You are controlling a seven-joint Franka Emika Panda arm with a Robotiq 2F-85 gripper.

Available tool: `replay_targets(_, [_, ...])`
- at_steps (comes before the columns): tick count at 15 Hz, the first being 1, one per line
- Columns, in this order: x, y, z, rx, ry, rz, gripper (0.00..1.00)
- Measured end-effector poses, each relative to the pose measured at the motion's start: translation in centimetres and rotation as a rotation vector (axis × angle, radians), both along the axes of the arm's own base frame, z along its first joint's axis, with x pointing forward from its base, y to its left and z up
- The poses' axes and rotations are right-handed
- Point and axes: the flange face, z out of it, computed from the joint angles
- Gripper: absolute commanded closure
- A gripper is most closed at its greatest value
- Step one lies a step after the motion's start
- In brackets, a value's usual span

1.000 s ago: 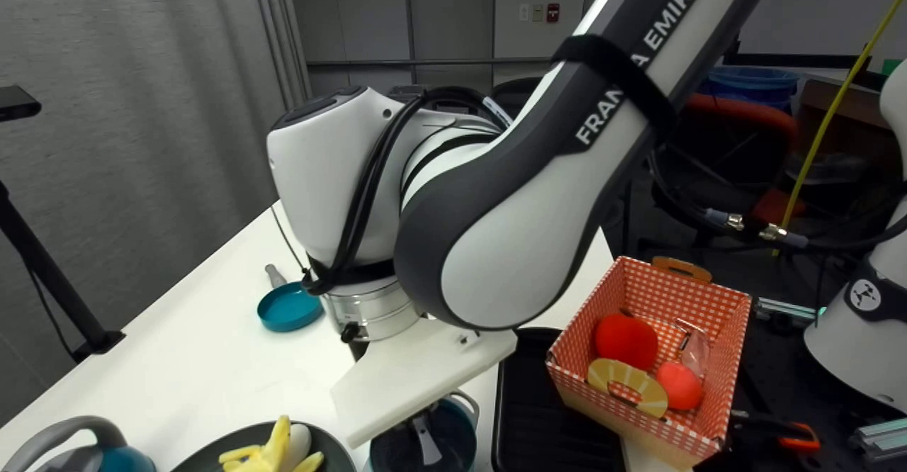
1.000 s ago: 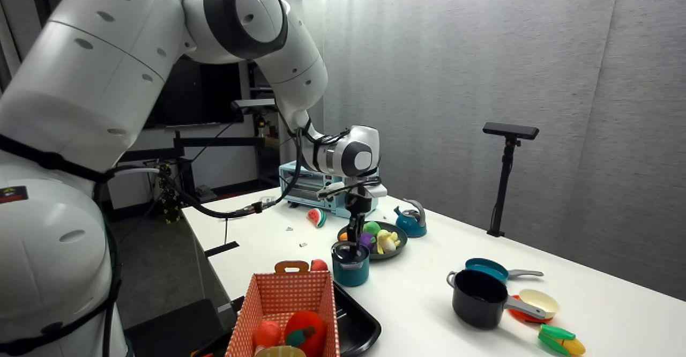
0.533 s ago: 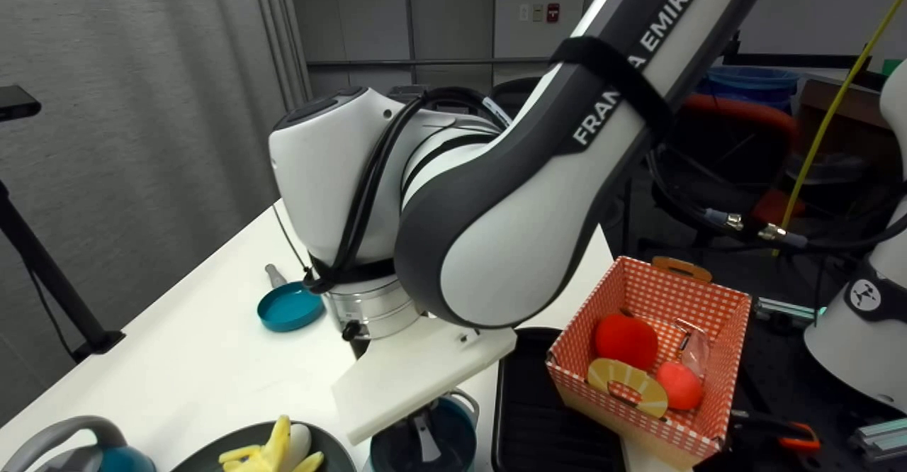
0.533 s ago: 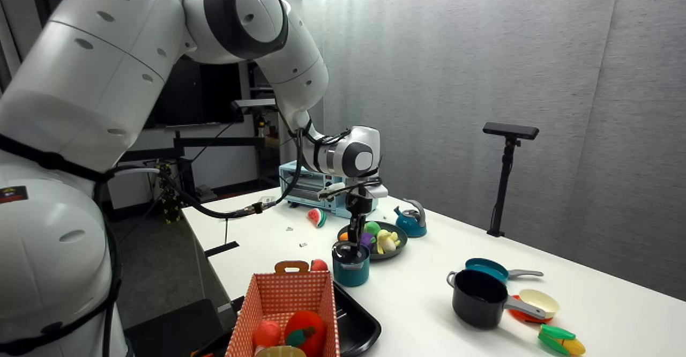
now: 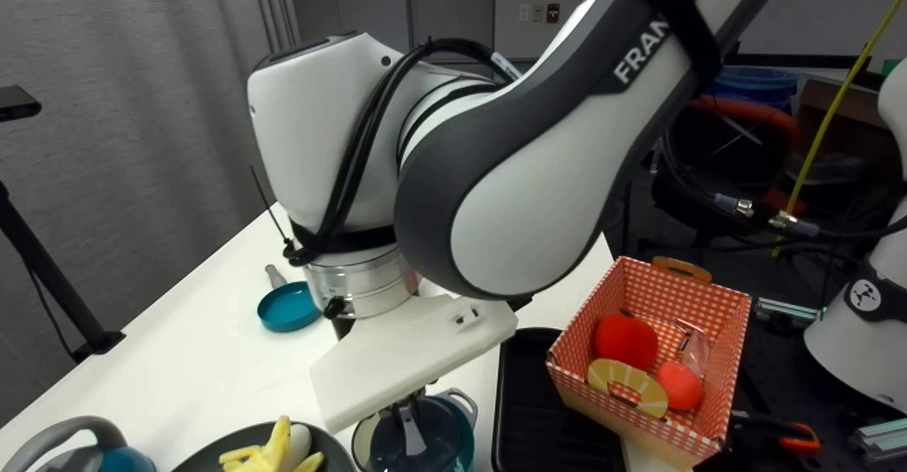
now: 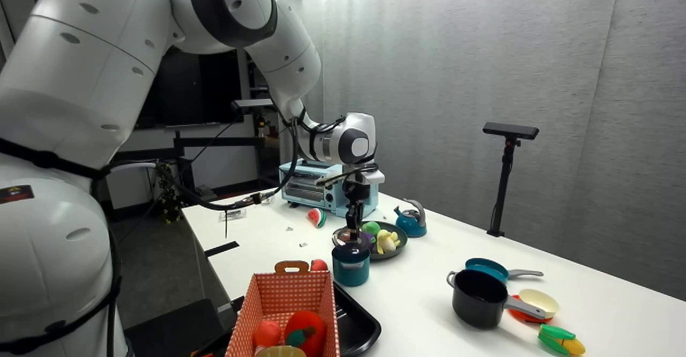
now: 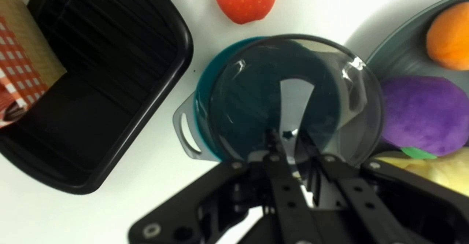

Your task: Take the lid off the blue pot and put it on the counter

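Black fingers (image 7: 272,141) clenched on the grey handle (image 7: 295,94), and the lid (image 7: 249,90) is theirs! The glass disc hangs right beneath them, over the blue pot (image 6: 351,272) but off-centre: a crescent of the pot peeks out on one side, while the opposite edge juts over towards the grey pan (image 7: 399,53). Tight quarters here on the white desk (image 6: 418,303)! That pan sits just beside the pot, loaded with a purple vegetable (image 7: 425,114), an orange ball (image 7: 450,37) and a peeled banana (image 6: 386,240). On the other side crowds a black tray (image 7: 110,53), a red gingham basket (image 6: 292,287) hiding part of it, and a strawberry (image 7: 245,0) lies close to the pot too. Farther along come a teal kettle (image 6: 411,224), a watermelon slice (image 6: 317,217) and a pale blue toaster oven (image 6: 311,190); off another way, well apart, a black pot (image 6: 477,300), a teal dish (image 6: 486,265) behind it, a cream bowl (image 6: 538,300) and a toy corn cob (image 6: 560,341). Beyond it all, a black stand (image 6: 504,185) rises before the grey curtain (image 6: 429,78), and in an exterior view an orange-backed chair (image 5: 751,114) sits in dim light.
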Motion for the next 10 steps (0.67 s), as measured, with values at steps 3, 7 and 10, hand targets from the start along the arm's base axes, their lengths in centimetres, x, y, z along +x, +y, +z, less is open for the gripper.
replay_targets(3, [-0.4,0.2,2.3,-0.021,-0.029,-0.029,0.96])
replay_targets(7, [-2.3,-1.9,3.7,-0.053,-0.034,-0.116,0.96])
replay_targets(10, [-4.3,-4.7,3.8,-0.100,-0.022,-0.163,0.96])
